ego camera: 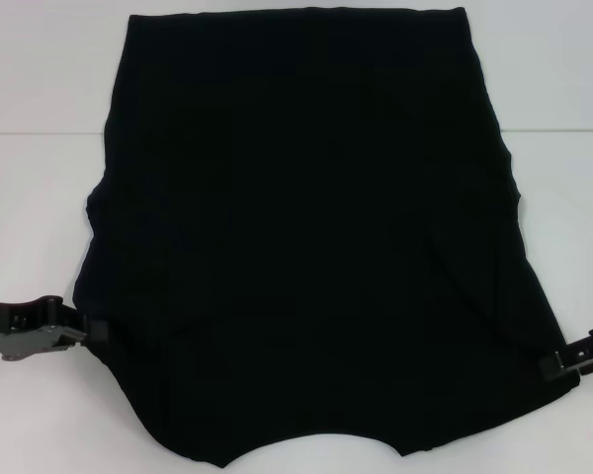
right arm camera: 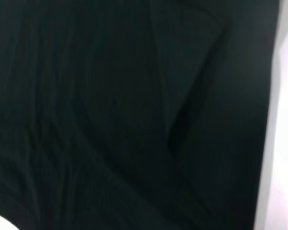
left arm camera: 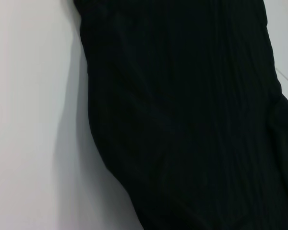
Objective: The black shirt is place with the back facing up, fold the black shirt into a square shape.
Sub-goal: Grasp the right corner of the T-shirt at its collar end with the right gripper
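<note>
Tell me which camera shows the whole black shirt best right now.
Head view: the black shirt shows almost whole on the white table. The wrist views show only close patches of cloth beside a strip of table.

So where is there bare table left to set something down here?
The black shirt covers the middle of the white table from far edge to near edge. Bare strips flank it on both sides, widest at the far corners. Nearer the robot it is crowded: the left gripper and right gripper sit at the shirt's side edges.
</note>
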You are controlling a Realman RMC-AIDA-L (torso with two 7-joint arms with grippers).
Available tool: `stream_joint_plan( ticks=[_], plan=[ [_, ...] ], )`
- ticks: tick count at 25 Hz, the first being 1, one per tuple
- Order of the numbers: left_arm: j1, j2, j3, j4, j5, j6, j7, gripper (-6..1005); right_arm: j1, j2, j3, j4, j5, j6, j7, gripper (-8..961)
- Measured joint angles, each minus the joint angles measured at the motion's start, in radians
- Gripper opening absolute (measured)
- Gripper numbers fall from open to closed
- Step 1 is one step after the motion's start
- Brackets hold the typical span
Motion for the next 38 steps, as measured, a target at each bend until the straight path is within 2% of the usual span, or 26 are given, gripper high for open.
stream_joint_plan(
  ticks=[5, 23, 35, 38],
  plan=[
    [-0.001, 0.0, 0.0, 0.0, 0.0, 0.0, 0.0, 42, 0.006, 0.01, -0.008, 0.008, -0.001, 0.013, 0.001, 713],
    [-0.003, -0.004, 0.0, 0.0, 0.0, -0.009, 0.0, 42, 0.062, 0.038, -0.003, 0.048, 0.037, 0.023, 0.01, 583],
    [-0.003, -0.004, 0.0, -0.011, -0.001, -0.01, 0.003, 42, 0.051, 0.028, -0.002, 0.054, 0.032, 0.018, 0.027, 344],
    [-0.005, -0.003, 0.0, -0.013, -0.002, -0.01, 0.005, 42, 0.05, 0.028, -0.002, 0.055, 0.03, 0.018, 0.027, 220]
  ],
)
